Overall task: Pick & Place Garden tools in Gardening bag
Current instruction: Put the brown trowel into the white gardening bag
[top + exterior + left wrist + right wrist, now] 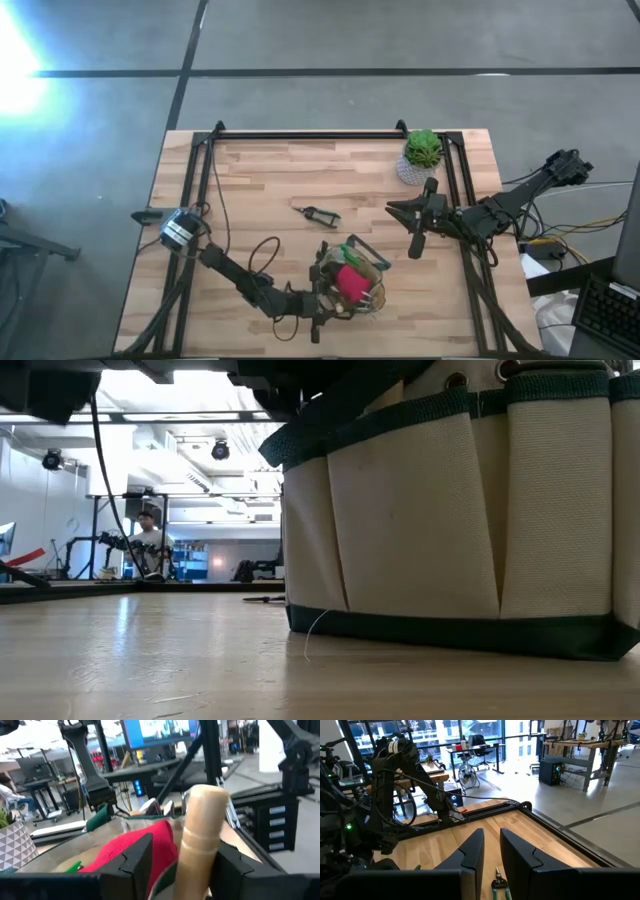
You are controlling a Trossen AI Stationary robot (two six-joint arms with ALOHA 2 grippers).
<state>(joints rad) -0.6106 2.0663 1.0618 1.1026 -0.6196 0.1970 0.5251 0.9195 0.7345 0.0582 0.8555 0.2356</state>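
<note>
The gardening bag [352,285] stands near the table's front edge and fills the right of the low view [450,510]. A red glove [135,845] and a tool's pale wooden handle [202,830] stick up out of its mouth; the tool's head is hidden inside. My left gripper [185,845] is level at the bag's left rim [322,300], open, with the handle between its fingers. Dark-handled pruners [318,214] lie flat on the table's middle. My right gripper [414,245] hovers right of them, its fingers a narrow gap apart on nothing [491,837]. My left gripper has its fingers on either side of the wooden handle's upper part [200,860], coming level from the table's left. One finger [230,865] lies right beside the handle; whether it touches, I cannot tell. The other finger [137,862] stands apart, the red glove showing in the gap.
A green plant in a whitish pot [422,152] stands at the far right of the table. A black frame rail [310,133] runs along the far edge and both sides. Bare wood lies at the far left and centre. A person [148,540] stands far off in the room.
</note>
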